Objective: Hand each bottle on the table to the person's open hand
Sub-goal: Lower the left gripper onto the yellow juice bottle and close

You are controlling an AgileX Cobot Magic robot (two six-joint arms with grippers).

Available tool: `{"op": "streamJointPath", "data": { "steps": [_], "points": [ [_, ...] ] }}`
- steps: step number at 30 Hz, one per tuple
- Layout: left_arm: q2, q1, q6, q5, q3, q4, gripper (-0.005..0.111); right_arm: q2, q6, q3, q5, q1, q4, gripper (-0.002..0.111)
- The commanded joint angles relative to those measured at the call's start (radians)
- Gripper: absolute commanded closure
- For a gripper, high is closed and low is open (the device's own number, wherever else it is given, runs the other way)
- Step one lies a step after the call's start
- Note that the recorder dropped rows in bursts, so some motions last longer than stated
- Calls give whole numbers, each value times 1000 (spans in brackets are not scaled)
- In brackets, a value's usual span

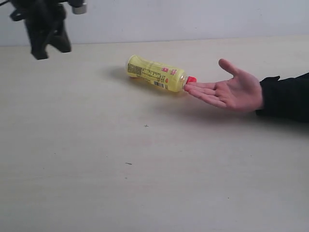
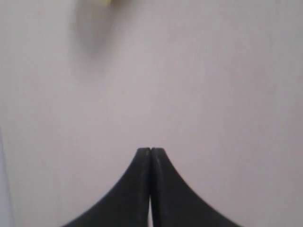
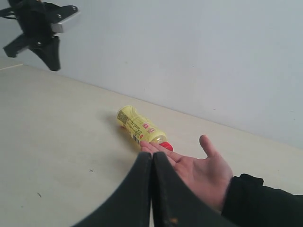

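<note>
A yellow bottle (image 1: 155, 73) with a red cap lies on its side on the pale table (image 1: 145, 169), cap pointing right. The person's open hand (image 1: 231, 89), palm up, rests with its fingertips at the cap. The same bottle (image 3: 140, 126) and hand (image 3: 199, 172) show in the right wrist view, beyond my right gripper (image 3: 151, 155), which is shut and empty. My left gripper (image 1: 47, 46) hangs above the table's far left corner, well away from the bottle. In the left wrist view that gripper (image 2: 150, 150) is shut over bare table, with a yellow blur of the bottle (image 2: 102, 2) at the frame's edge.
A dark sleeve (image 1: 287, 96) covers the person's forearm at the right. A pale wall (image 1: 193, 17) runs along the table's far edge. Small dark specks (image 1: 146, 126) mark the tabletop.
</note>
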Motion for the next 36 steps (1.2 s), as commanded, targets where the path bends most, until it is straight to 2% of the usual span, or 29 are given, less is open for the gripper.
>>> {"op": "streamJointPath", "data": {
  "steps": [1, 7, 11, 12, 14, 16, 18, 20, 21, 36],
  "points": [
    [112, -111, 131, -14, -155, -49, 107, -3, 2, 3, -6, 1, 4, 108],
    [215, -209, 304, -12, -289, -135, 107, -3, 2, 3, -6, 1, 4, 108],
    [249, -231, 333, -123, -301, -129, 106, -3, 2, 3, -6, 1, 4, 108],
    [258, -231, 333, -144, -301, -129, 102, -3, 2, 3, -6, 1, 4, 108],
    [268, -231, 333, -161, -300, -126, 93, -3, 2, 3, -6, 1, 4, 108],
    [282, -231, 333, -172, -300, -119, 75, -3, 2, 3, -6, 1, 4, 108],
    [298, -231, 333, -195, -300, -116, 52, -3, 2, 3, -6, 1, 4, 108],
    [316, -231, 333, -245, -300, -116, 34, -3, 2, 3, -6, 1, 4, 108],
    [329, -231, 333, -274, -300, -116, 29, -3, 2, 3, -6, 1, 4, 108],
    [436, -231, 334, -428, -300, -105, 27, -3, 2, 3, -6, 1, 4, 108]
  ]
}}
